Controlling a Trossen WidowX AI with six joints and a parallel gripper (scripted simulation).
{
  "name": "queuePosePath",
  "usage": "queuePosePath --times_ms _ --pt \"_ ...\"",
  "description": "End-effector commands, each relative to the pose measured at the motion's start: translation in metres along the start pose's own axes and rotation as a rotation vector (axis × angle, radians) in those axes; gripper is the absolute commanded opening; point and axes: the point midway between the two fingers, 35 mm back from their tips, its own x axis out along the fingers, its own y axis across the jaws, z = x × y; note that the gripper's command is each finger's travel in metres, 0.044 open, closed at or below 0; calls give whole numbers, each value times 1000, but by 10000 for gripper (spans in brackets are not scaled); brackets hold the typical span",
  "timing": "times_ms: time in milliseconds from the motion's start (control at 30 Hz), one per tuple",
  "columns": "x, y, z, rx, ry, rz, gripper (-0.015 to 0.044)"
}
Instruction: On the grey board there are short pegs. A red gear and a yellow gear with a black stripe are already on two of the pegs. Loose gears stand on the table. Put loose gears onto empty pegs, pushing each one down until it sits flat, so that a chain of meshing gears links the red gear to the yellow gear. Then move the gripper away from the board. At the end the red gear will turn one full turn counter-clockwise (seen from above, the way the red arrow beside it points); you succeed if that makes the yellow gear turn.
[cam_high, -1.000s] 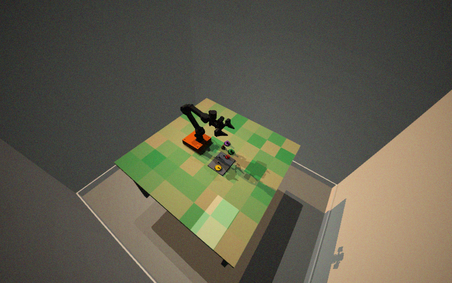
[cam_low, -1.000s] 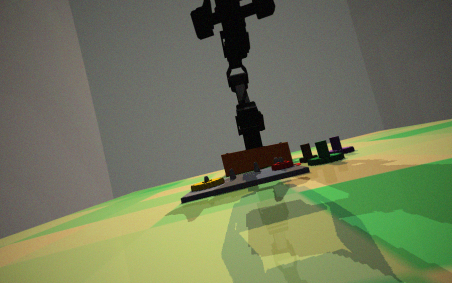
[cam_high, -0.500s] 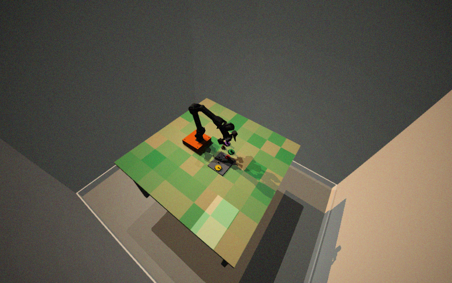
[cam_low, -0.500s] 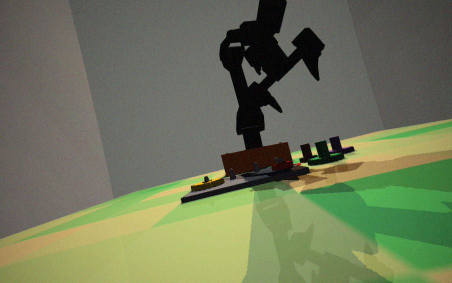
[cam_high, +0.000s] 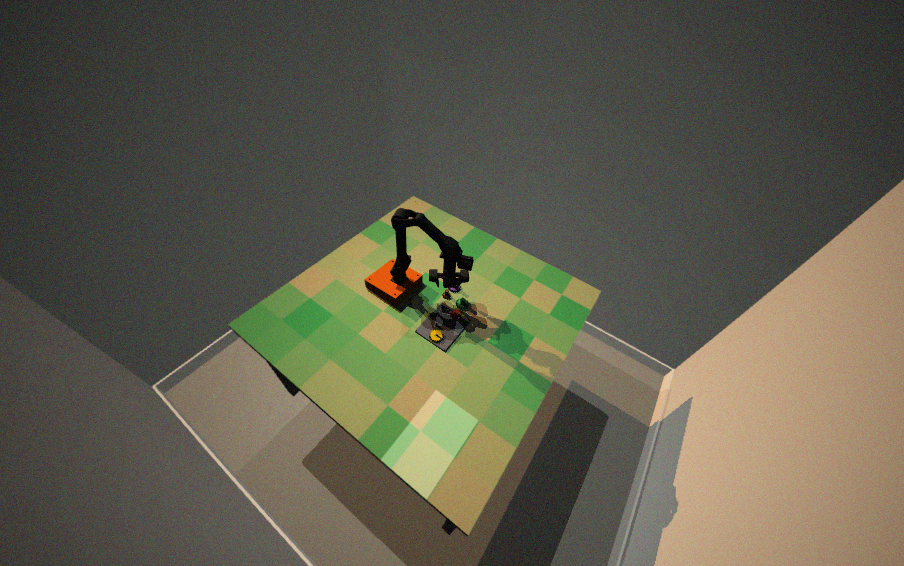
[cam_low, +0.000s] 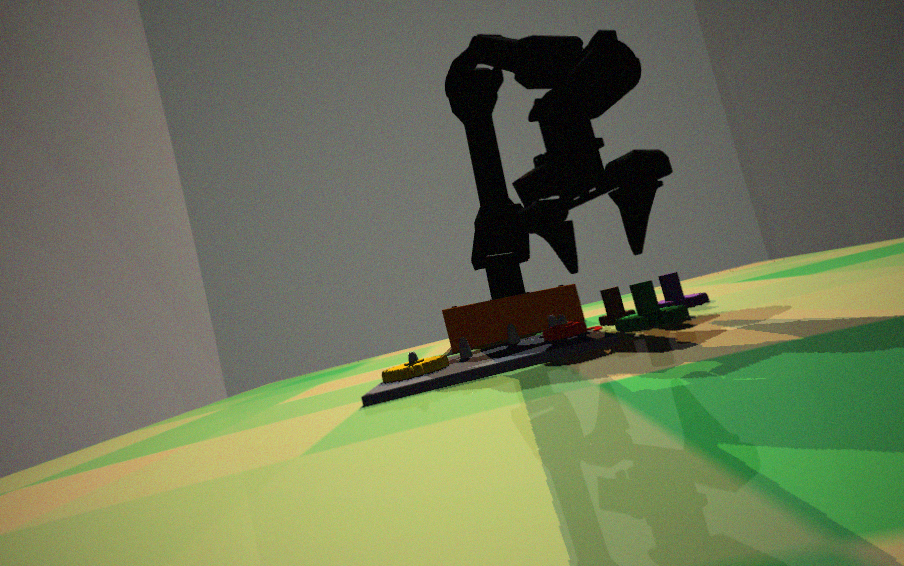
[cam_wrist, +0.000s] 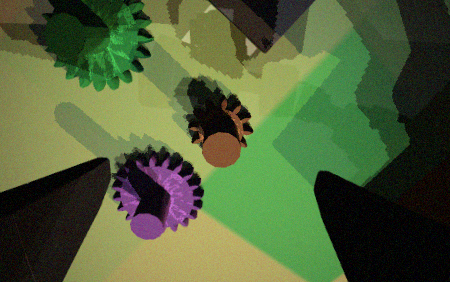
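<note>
The grey board (cam_high: 453, 336) (cam_low: 426, 388) holds the yellow gear (cam_high: 436, 336) (cam_low: 400, 374) at one end and the red gear (cam_high: 456, 312) (cam_low: 563, 331) near the other. Bare pegs, one (cam_low: 465, 350) beside the yellow gear and another (cam_low: 512, 334) farther along, stand between them. Three loose gears with upright handles stand off the board's red-gear end: green (cam_low: 652, 321) (cam_wrist: 112, 55), brown (cam_low: 613, 318) (cam_wrist: 221, 150) and purple (cam_low: 697, 299) (cam_wrist: 185, 195). My gripper (cam_low: 607, 262) (cam_wrist: 215, 174) is open and empty, pointing down above the loose gears. In the wrist view, the purple gear is nearer the left finger and the brown gear is midway.
The orange base block (cam_high: 393, 280) (cam_low: 513, 316) stands behind the board. In the wrist view the board's corner (cam_wrist: 292, 15) shows at the top. The arm casts dark shadows over the board and nearby tabletop. The red arrow is too small to read clearly.
</note>
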Motion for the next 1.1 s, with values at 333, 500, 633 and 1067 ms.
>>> queuePosePath --times_ms 333,500,633,1067 --pt "22 -2 -1 8 8 -12 440" --pt "31 -2 -1 8 8 -12 440" --pt "37 -3 -1 8 8 -12 440" --pt "41 -3 -2 8 8 -12 387"
